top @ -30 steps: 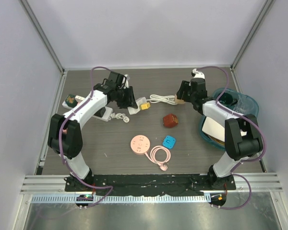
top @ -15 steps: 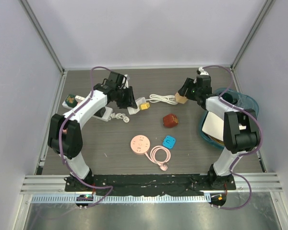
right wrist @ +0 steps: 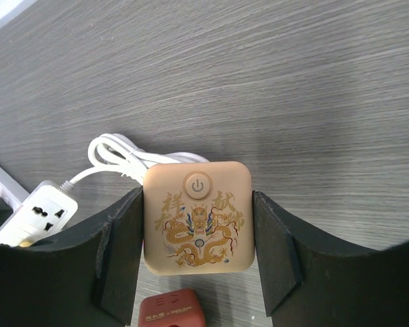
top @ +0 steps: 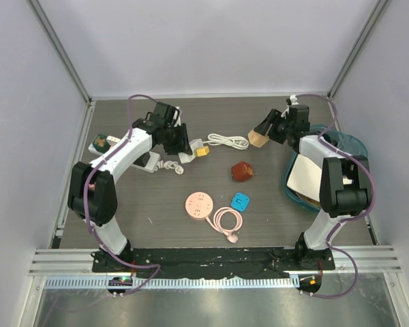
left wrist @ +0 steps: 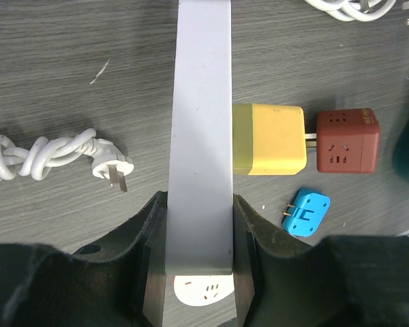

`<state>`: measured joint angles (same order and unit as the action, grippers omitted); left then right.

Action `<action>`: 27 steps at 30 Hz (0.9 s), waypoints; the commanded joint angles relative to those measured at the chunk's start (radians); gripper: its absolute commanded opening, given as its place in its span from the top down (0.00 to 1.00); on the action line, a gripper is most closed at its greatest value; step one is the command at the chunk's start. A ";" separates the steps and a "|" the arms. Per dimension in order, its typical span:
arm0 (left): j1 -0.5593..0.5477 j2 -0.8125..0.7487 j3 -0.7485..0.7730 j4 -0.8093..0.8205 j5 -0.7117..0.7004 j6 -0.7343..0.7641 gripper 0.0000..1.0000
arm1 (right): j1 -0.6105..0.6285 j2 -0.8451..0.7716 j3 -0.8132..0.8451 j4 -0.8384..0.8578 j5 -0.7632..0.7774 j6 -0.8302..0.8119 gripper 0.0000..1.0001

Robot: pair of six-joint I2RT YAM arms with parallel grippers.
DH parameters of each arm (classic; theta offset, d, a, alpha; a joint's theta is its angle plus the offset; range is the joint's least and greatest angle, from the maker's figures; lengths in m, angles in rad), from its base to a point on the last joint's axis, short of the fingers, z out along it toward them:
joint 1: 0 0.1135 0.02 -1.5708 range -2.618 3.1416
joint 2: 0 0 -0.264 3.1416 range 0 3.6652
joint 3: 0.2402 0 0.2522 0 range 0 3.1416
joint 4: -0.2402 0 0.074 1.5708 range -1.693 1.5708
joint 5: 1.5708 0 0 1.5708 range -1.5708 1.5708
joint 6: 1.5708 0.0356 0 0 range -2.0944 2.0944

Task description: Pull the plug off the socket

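Observation:
My left gripper is shut on a white power strip, holding one end between both fingers. A yellow plug sits against the strip's right side; it also shows in the top view. I cannot tell if it is seated in the strip. My right gripper is shut on a tan cube socket with a dragon print, held tilted just above the table. A bundled white cord lies between the two grippers.
A red cube socket, a blue adapter and a pink round socket with its coiled cord lie mid-table. A second white strip and a green-white adapter lie left. A blue tub stands right.
My right gripper has turned nearly in place with the tan cube, tipping it up. The white cord shifted slightly. The left gripper and strip barely moved.

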<state>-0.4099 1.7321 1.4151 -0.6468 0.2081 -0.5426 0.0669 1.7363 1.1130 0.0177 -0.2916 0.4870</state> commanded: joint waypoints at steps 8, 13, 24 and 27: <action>0.010 -0.042 0.028 0.038 0.019 -0.008 1.00 | -0.055 0.038 0.080 0.009 -0.076 0.007 0.95; 0.010 -0.048 0.022 0.050 0.057 -0.007 1.00 | -0.053 0.132 0.108 -0.010 -0.081 0.015 0.89; 0.010 -0.045 0.019 0.065 0.093 -0.010 1.00 | -0.079 0.095 0.116 -0.070 0.052 -0.002 0.05; 0.010 -0.045 0.018 0.068 0.091 -0.011 1.00 | -0.079 0.033 0.122 -0.105 0.083 -0.027 0.04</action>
<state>-0.4034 1.7321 1.4151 -0.6415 0.2489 -0.5438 0.0036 1.8889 1.1973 -0.0551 -0.2829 0.4946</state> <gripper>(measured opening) 0.391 0.952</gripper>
